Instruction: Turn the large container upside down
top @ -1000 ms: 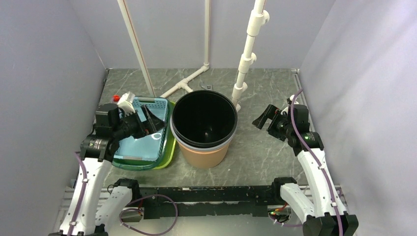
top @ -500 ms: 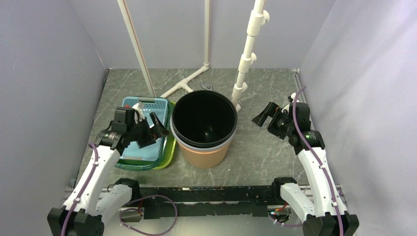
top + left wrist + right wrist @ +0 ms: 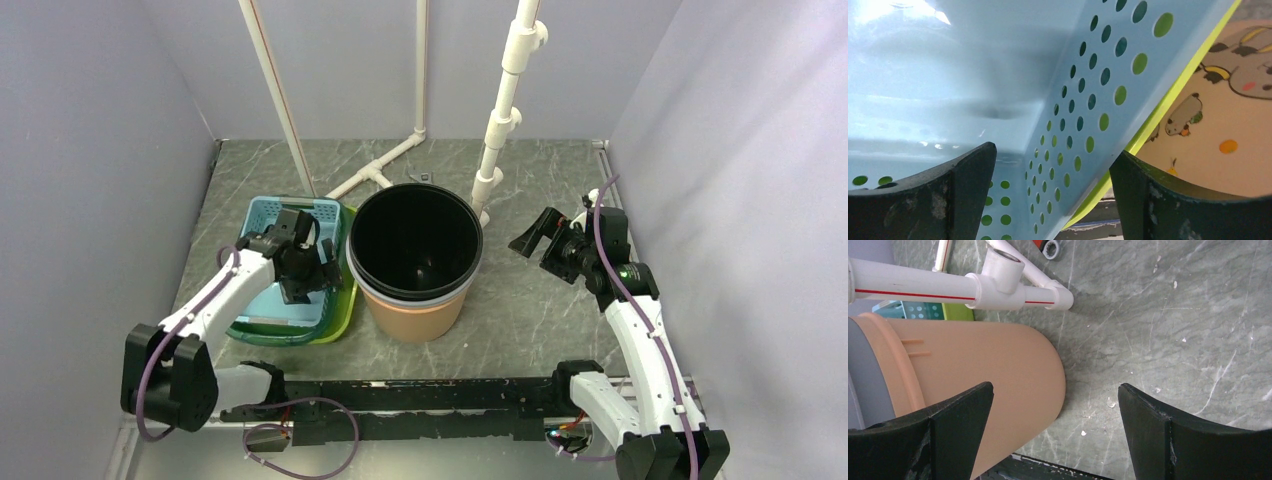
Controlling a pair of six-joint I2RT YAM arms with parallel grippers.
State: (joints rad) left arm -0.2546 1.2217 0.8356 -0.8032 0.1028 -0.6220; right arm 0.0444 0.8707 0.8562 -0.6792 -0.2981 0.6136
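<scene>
Two wide-open hands hold nothing: left hand (image 3: 316,272) over the blue basket (image 3: 262,212), right hand (image 3: 530,238) near the upright large container (image 3: 415,318).

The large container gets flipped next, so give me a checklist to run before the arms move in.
1. Large container upright, mouth up: ok.
2. Right claw open, facing its side, apart from it: ok.
3. Left claw open: ok.
4. Left claw lined up on the container: not ok, it hangs over the blue basket.
5. Container empty: ok.
6. Room to tip near the white pipe: cannot tell.
</scene>
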